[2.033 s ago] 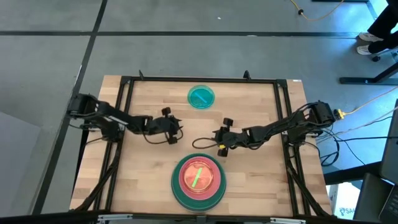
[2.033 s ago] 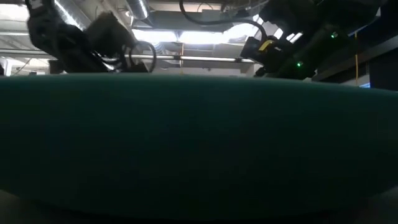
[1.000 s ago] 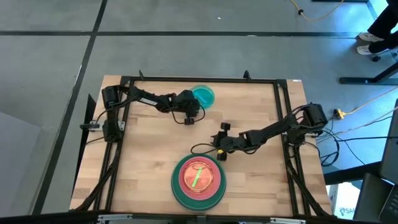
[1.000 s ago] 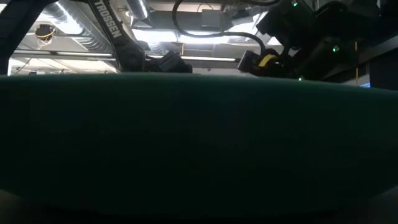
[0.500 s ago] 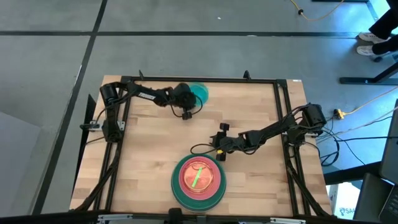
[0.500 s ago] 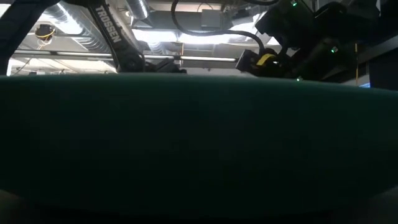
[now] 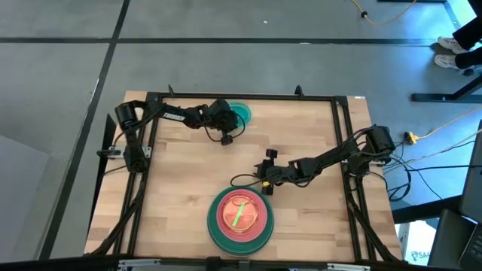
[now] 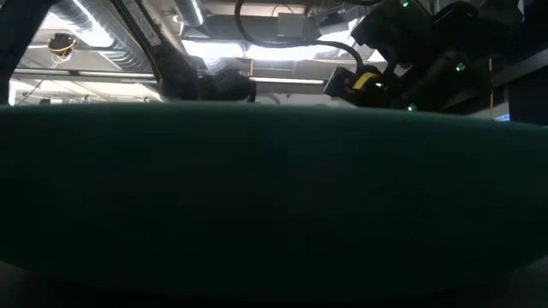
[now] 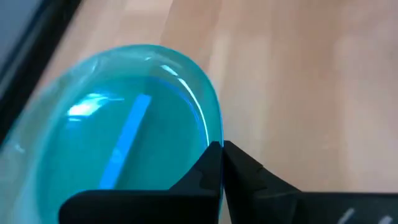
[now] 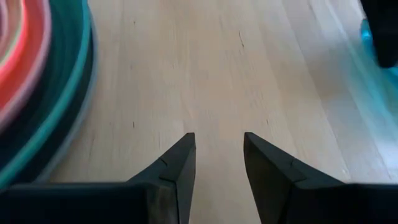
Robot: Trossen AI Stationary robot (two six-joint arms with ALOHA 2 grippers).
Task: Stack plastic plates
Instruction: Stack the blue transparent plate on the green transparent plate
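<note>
Your left gripper [image 9: 221, 163] is clamped on the rim of the teal plate [image 9: 118, 149]: in the left wrist view its two dark fingers [image 9: 249, 171] are pinched together with only the thin translucent edge between them. In the high view that left gripper [image 7: 224, 126] sits near the far edge of the table [image 7: 181, 196], somewhat left of centre, and the teal plate [image 7: 242, 113] shows only partly beside it, the rest being covered by the arm.

Your right gripper [image 10: 217, 155] has its fingers apart with bare wood between them; it holds nothing. In the high view the right gripper [image 7: 266, 175] is near the table's middle, just beyond the stack [image 7: 241, 219] on its far-right side.

The stack stands at the near edge of the table, about centred. It is built on the dark green plate [image 7: 216, 233], with pink and orange plates layered above; how many lie there cannot be counted. A lime green strip shows at its centre.

In the low view the dark green plate [image 8: 274, 197] fills nearly the whole picture, with both arms visible only above its rim.
</note>
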